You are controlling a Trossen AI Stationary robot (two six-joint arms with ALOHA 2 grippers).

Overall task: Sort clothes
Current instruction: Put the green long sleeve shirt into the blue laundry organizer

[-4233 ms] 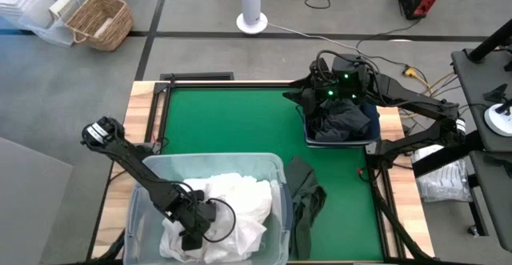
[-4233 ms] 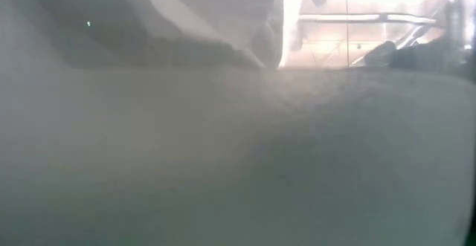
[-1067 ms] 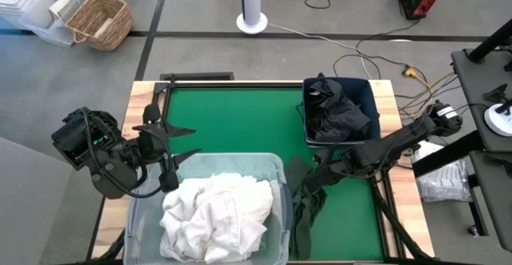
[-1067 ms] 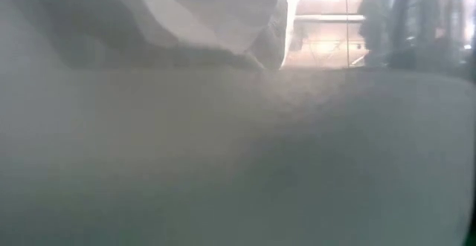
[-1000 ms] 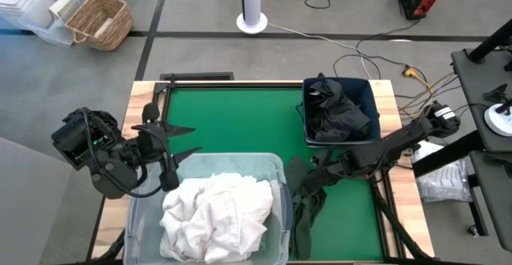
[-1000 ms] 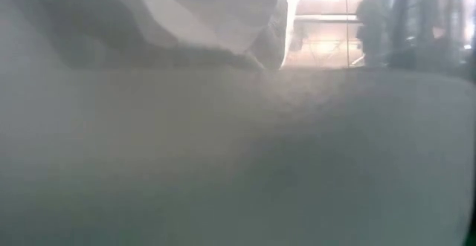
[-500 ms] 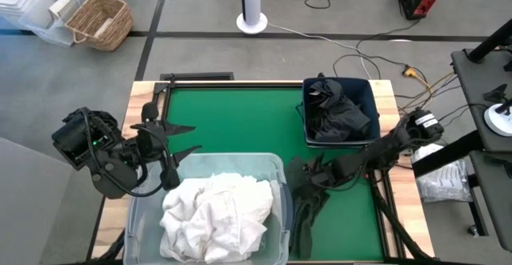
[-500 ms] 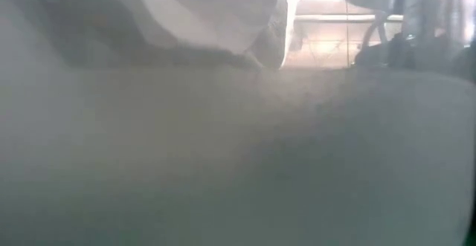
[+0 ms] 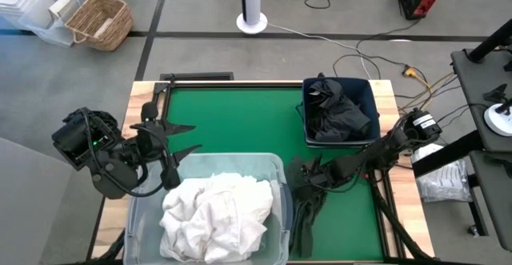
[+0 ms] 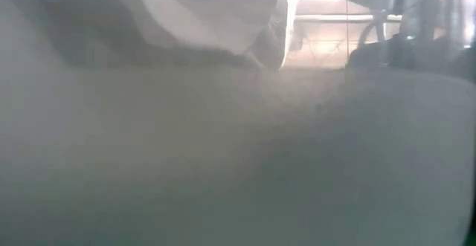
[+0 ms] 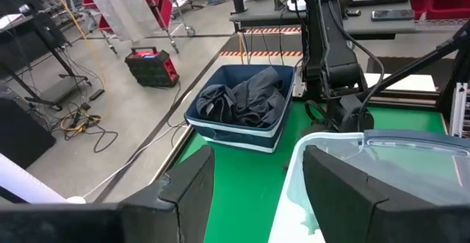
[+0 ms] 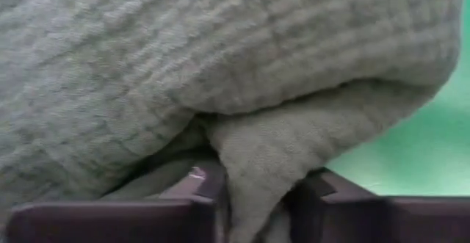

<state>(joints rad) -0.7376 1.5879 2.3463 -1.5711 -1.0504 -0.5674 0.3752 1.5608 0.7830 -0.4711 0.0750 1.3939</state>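
Right gripper (image 9: 308,182) is clamped on your olive garment (image 9: 306,205), lying on the green mat (image 9: 232,121) beside the clear tub (image 9: 140,209). Left gripper (image 9: 172,149) hangs with fingers apart near the tub's corner.

White clothes (image 9: 214,213) heaped in clear tub (image 9: 276,169); dark ones (image 9: 336,118) in blue bin (image 9: 372,89); olive garment (image 9: 302,205) crumpled on mat.

The green surface (image 9: 232,125) carries a clear plastic tub (image 9: 144,186); beside the tub lies an olive garment (image 9: 302,217), and beyond that garment stands a dark blue bin (image 9: 370,93).
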